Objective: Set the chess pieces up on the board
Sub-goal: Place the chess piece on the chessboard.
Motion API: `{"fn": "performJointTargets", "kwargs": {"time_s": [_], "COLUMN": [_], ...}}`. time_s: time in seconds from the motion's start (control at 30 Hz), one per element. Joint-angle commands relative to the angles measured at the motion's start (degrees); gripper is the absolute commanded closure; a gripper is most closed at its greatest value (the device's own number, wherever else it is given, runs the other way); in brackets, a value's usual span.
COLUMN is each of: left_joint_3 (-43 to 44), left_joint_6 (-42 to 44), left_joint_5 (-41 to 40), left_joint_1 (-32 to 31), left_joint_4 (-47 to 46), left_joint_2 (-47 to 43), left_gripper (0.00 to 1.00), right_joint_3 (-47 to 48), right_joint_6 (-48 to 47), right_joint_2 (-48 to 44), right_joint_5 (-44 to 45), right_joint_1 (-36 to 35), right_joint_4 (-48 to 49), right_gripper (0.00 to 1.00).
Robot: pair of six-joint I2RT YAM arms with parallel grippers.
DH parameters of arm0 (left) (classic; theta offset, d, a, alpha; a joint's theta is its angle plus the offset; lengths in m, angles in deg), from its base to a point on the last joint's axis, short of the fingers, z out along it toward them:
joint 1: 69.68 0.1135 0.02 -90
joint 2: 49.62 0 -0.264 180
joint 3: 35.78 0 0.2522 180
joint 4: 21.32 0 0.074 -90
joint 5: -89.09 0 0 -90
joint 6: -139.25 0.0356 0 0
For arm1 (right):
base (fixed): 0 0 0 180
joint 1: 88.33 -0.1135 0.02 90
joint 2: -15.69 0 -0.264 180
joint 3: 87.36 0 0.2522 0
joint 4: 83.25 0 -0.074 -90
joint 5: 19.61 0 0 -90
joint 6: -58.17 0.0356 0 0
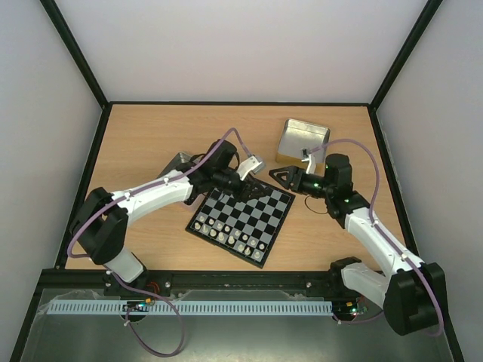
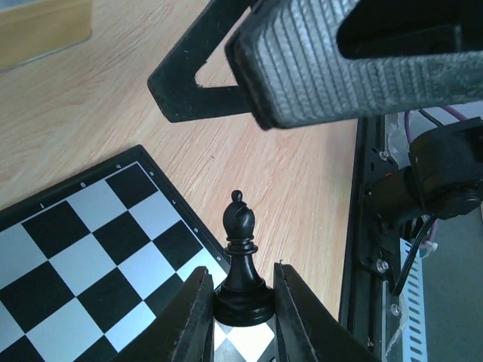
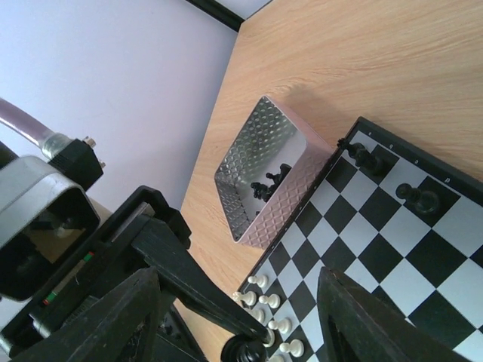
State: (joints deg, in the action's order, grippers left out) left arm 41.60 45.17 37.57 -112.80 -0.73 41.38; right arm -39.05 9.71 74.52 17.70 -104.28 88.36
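Black bishop tipped over, clamped in left end effector.

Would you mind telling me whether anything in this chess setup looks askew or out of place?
The small black-and-grey checked chessboard lies askew, turned diagonally to the wooden table's edges. The black bishop pinched by the left gripper is tipped over.

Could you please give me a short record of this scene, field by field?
left gripper: shut on a tipped-over black bishop, at the board's edge
right gripper: open, holding nothing
board: white pieces along its near edge; two black pieces standing near the corner by the tray
tray: beside the board, with spare black pieces inside
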Motion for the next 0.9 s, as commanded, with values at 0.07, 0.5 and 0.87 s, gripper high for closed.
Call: {"fn": "performJointTargets", "kwargs": {"time_s": [0.07, 0.5, 0.87], "left_joint_3": [2.22, 2.65, 1.89], "left_joint_6": [2.15, 1.88, -0.81], "left_joint_5": [3.24, 0.90, -1.70], "left_joint_1": [-0.17, -0.09, 0.35], "left_joint_4": [0.74, 0.22, -1.14], "left_joint_2": [0.80, 0.89, 0.93], "left_gripper": [0.89, 0.89, 0.75], "right_joint_3": [0.43, -0.71, 0.30], "right_joint_6": [0.28, 3.23, 3.53], "right_joint_2": [2.11, 3.25, 2.96], "right_joint_5": [-1.30, -4.67, -2.53], "right_joint_1": [-0.87, -3.03, -3.44], "right_joint_4": [-1.23, -1.34, -1.83], "right_gripper": [0.52, 0.73, 0.98]}}
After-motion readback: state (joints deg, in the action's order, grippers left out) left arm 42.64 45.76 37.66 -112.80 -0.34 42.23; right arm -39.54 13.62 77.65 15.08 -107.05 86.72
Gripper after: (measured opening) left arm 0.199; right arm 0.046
